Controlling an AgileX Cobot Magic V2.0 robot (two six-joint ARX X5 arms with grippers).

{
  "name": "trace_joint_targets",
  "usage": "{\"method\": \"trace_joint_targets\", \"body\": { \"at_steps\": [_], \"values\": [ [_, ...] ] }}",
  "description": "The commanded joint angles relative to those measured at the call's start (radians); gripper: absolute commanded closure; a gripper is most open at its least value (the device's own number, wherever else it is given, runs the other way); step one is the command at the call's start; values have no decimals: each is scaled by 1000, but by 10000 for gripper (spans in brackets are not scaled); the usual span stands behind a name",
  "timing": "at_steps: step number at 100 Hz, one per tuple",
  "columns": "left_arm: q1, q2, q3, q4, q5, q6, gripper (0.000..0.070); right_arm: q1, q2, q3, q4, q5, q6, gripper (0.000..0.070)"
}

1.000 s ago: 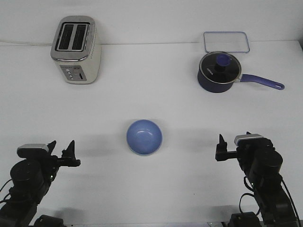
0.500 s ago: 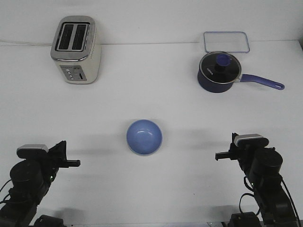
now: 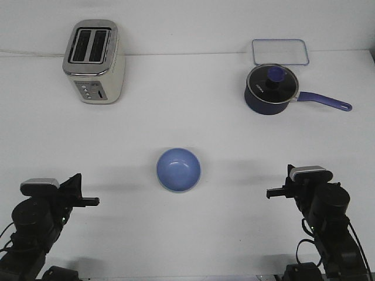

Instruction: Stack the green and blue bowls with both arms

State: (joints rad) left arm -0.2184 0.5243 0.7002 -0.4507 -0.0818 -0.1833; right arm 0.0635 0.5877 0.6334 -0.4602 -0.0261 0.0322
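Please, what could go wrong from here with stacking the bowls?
1. Only the blue bowl shows and no separate green one is visible, so an arm may have nothing to pick.
2. The left gripper and right gripper both point forward, with that bowl between them. If they reach together, they might collide above it.

In the middle of the white table [image 3: 187, 129] I see the blue bowl [image 3: 179, 169], upright. My left gripper [image 3: 88, 201] is low on the left side and my right gripper [image 3: 273, 192] low on the right, both well apart from the bowl. Each one looks closed. Far behind stand a toaster [image 3: 94, 61] and a dark saucepan [image 3: 271, 89].
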Motion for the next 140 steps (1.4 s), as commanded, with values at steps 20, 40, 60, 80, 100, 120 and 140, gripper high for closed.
{"method": "trace_joint_targets", "body": {
  "at_steps": [20,40,60,80,100,120,140],
  "values": [
    [-2,3,16,12,-5,-2,690,0,2,11,11,1,-3,700],
    [-2,3,16,12,-5,-2,690,0,2,11,11,1,-3,700],
    [-2,3,16,12,-5,-2,690,0,2,11,11,1,-3,700],
    [-2,-10,16,21,-6,63,690,0,2,11,11,1,-3,700],
    [-1,-68,-39,165,-6,127,689,0,2,11,11,1,-3,700],
    [29,-201,-256,422,-6,145,689,0,2,11,11,1,-3,700],
    [71,-345,-469,554,-5,144,689,0,2,11,11,1,-3,700]
  ]
}}
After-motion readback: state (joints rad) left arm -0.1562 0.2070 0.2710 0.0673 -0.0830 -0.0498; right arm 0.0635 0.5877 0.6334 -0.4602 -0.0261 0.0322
